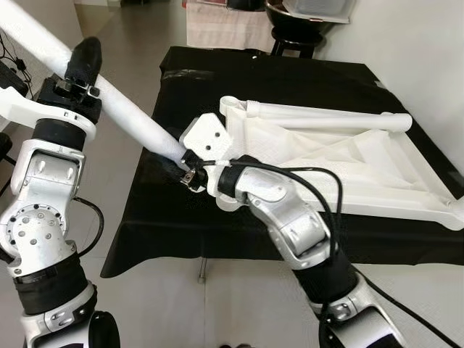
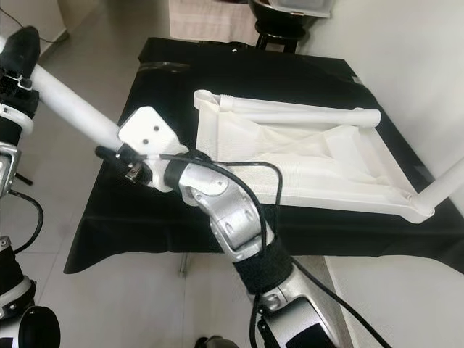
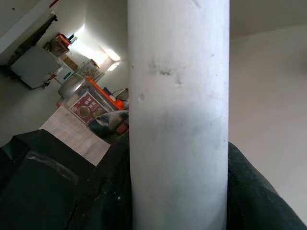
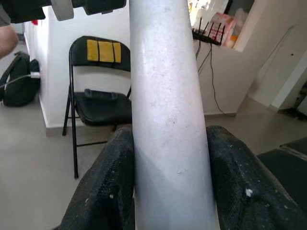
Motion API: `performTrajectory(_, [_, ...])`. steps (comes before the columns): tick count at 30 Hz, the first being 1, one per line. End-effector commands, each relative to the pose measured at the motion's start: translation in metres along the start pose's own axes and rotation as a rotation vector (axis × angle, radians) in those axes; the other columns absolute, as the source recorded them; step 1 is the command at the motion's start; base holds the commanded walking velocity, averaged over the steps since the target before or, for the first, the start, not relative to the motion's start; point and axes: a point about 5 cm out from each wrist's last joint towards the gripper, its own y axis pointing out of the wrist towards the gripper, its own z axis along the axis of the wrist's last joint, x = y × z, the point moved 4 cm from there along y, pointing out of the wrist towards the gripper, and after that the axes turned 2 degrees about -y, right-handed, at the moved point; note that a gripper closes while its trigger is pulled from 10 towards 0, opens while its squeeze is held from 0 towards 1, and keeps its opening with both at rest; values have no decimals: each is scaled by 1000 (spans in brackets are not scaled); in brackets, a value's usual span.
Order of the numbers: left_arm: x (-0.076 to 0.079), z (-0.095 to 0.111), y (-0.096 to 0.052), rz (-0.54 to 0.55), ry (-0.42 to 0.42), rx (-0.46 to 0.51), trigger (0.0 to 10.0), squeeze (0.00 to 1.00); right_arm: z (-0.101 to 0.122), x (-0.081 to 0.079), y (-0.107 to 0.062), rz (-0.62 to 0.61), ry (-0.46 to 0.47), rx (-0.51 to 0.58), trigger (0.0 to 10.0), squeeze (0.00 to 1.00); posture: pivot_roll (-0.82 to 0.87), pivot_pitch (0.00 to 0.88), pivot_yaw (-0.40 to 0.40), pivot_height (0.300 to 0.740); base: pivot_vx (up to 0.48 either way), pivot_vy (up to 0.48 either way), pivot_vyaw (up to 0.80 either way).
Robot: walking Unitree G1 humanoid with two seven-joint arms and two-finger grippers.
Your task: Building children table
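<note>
A white children's table top [image 1: 362,163] lies upside down on a black-covered table [image 1: 163,217]. One long white leg [image 1: 134,116] slants from the upper left down to my right gripper. My left gripper [image 1: 85,67] is shut on the leg's upper part, with black fingers [image 3: 105,196] on both sides of the tube. My right gripper [image 1: 188,170] is shut on the leg's lower end above the table, its fingers [image 4: 105,187] flanking the tube. A second leg [image 1: 326,112] lies along the top's far edge. A third leg [image 2: 444,183] sticks out from the right corner.
A black stool with a dark bowl [image 1: 297,25] stands behind the table, next to a white cloth-covered stand [image 1: 225,25]. A white wall runs along the right. Bare floor lies left and in front. A black folding chair [image 4: 96,100] stands by a wall.
</note>
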Motion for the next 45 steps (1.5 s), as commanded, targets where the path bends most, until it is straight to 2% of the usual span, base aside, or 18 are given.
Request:
performTrajectory(1, [13, -10, 4, -78, -23, -57, 0, 0, -4, 4, -1, -23, 46, 7, 10000, 24, -210, 54, -92, 740, 0, 0, 0])
performTrajectory(2, [17, -13, 6, -111, -19, -89, 0, 0, -6, -1, -4, 33, 111, 15, 10000, 1000, -206, 51, -94, 740, 0, 0, 0])
performTrajectory(5, [20, -15, 7, -134, -17, -110, 0, 0, -6, -6, -6, 74, 150, 25, 10000, 1000, -206, 51, -94, 740, 0, 0, 0])
performTrajectory(8, [46, -34, 11, -331, -3, -271, 0, 0, -10, -17, -3, 118, 255, 19, 10000, 1000, -196, 43, -90, 740, 0, 0, 0])
performTrajectory(9, [46, -34, 11, -331, -3, -271, 0, 0, -10, -17, -3, 118, 255, 19, 10000, 1000, -196, 43, -90, 740, 0, 0, 0])
performTrajectory(12, [67, -55, 5, -514, 33, -429, 0, 0, -10, -22, 4, 116, 322, 13, 10000, 1000, -195, 39, -88, 740, 0, 0, 0])
performTrajectory(17, [71, -60, 3, -553, 46, -464, 0, 0, -11, -23, 7, 113, 333, 10, 10000, 1000, -195, 39, -88, 740, 0, 0, 0])
performTrajectory(18, [76, -69, 3, -602, 77, -509, 0, 0, -13, -26, 11, 119, 341, -14, 10000, 0, -197, 39, -88, 740, 0, 0, 0])
performTrajectory(19, [82, -78, 2, -647, 109, -546, 0, 0, -16, -28, 15, 118, 363, -46, 10000, 0, -198, 38, -89, 740, 0, 0, 0])
performTrajectory(24, [88, -89, 2, -702, 142, -591, 0, 0, -21, -31, 18, 110, 399, -94, 10000, 0, -198, 36, -93, 740, 0, 0, 0])
performTrajectory(26, [91, -99, 0, -739, 154, -628, 0, 0, -29, -27, 21, 68, 406, -146, 10000, 0, -198, 35, -94, 740, 0, 0, 0])
performTrajectory(31, [93, -106, 0, -768, 159, -654, 0, 0, -40, -21, 22, 10, 414, -211, 9765, 0, -197, 36, -96, 740, 0, 0, 0])
performTrajectory(32, [95, -109, 0, -780, 157, -656, 0, 0, -46, -17, 22, -33, 436, -239, 1451, 0, -194, 34, -98, 740, 0, 0, 0])
performTrajectory(34, [95, -109, 0, -780, 157, -656, 0, 0, -46, -17, 22, -33, 436, -239, 1451, 0, -194, 34, -98, 740, 0, 0, 0])
performTrajectory(35, [97, -109, 1, -786, 155, -655, 0, 0, -49, -14, 22, -57, 453, -244, 0, 0, -194, 34, -98, 740, 0, 0, 0])
performTrajectory(39, [103, -112, 4, -814, 154, -645, 0, 0, -53, -6, 24, -115, 481, -257, 0, 0, -194, 37, -98, 740, 0, 0, 0])
performTrajectory(45, [106, -115, 7, -833, 156, -628, 0, 0, -57, -5, 24, -135, 485, -289, 0, 0, -197, 43, -99, 740, 0, 0, 0])
